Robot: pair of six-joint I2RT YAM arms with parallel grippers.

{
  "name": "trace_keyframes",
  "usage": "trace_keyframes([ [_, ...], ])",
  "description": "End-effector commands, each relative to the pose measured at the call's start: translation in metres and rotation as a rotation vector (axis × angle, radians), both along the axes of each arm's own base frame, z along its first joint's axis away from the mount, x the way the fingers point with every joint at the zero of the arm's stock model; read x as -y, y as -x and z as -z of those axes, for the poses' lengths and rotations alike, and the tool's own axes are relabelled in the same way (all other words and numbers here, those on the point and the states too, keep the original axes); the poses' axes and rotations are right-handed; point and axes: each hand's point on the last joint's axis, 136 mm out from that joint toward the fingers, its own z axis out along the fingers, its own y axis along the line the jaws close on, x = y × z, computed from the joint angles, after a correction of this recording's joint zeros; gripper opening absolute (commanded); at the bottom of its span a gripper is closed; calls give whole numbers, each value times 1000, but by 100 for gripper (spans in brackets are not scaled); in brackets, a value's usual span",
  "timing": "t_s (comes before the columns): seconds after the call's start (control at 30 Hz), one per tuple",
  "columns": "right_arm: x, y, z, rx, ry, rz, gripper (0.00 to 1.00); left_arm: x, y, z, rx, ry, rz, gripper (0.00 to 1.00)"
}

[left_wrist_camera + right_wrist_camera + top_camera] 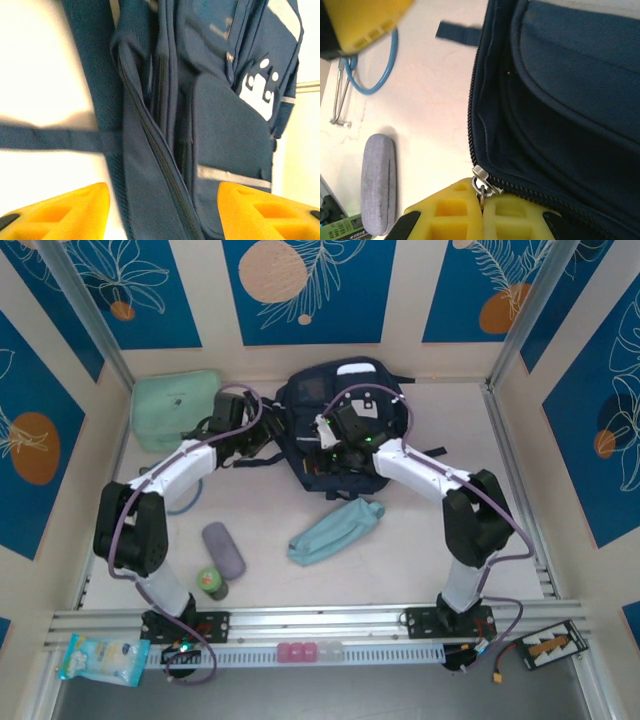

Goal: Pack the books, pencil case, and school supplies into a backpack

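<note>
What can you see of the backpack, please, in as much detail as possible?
The backpack is navy woven fabric with white trim stripes and white front patches, resting at the far middle of the table. Its main zipper is partly open, showing a dark inside. The right hand is shut on the zipper pull; the left hand is open by its side, near a strap.
</note>
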Motion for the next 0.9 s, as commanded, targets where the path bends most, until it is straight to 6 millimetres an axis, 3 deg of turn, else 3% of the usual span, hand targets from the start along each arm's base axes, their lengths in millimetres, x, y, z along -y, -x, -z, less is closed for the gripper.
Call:
trace_keyframes([
  [0.0, -31, 2, -27, 40, -117, -88, 0, 22, 11, 15, -83, 178, 15, 56],
  [0.43, -41, 14, -4, 11, -61, -125, 0, 39, 12, 45, -158, 177, 53, 34],
  [0.6, -40, 16, 0, 9, -27, -118, 0, 39, 12, 53, -172, 138, 57, 14],
  [0.73, -15, 10, 16, -29, 94, -6, 0, 32, 8, 50, -149, 88, 44, 0],
  [0.87, 27, 10, 18, -73, 212, 130, 0, 26, -1, 36, -101, 49, 32, 0],
])
